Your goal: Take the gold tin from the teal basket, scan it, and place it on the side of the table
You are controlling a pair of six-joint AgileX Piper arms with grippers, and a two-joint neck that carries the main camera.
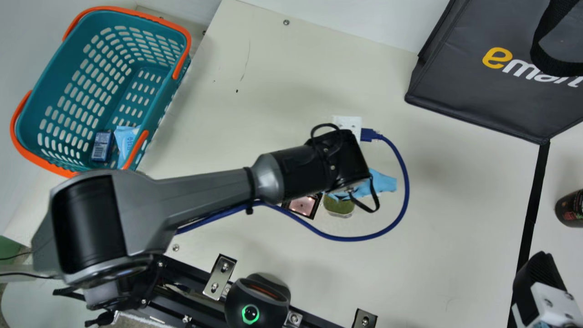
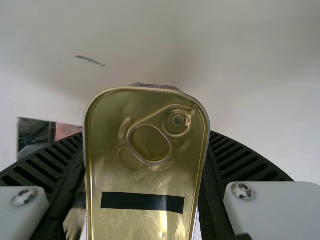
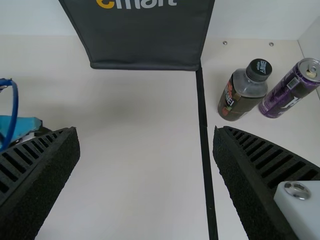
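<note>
- Table (image 1: 446, 255), cream, carries the work; the left arm (image 1: 205, 193) stretches across it and is the nearer one to the tin, so the scan looks like its job.
- Dark shopping bag (image 1: 483, 86) stands at the table's far right, with the teal basket (image 1: 79, 68) at the far left, well apart from the tin.
- Right hand (image 3: 146, 131) waits off to the right, its fingers spread and nothing between them.
- Blue cable (image 1: 406, 182) loops around the working spot; it could snag a low, sweeping move.
- Left hand (image 2: 147, 135) grips the gold tin (image 2: 170, 180) by its two long sides, one ribbed finger against each.
- Tin's long axis runs in line with those fingers, one rounded end reaching out past their tips, the lid turned to the wrist camera. Whether it touches the table I cannot tell.
- Dark-framed square (image 1: 303, 206) with a pinkish glow, probably the scan window, lies just beside the tin, on its left in the main view. The coming move, I judge, is a short shift the other way, to set the tin down; the coded face may be the hidden underside.
- Lid is smooth, shiny gold with rounded corners and a raised rim; bare metal may slip if the squeeze slackens.
- Black strip (image 2: 142, 202) crosses the lid's width, and a pull ring (image 2: 160, 161) sits nearer the outer end.
</note>
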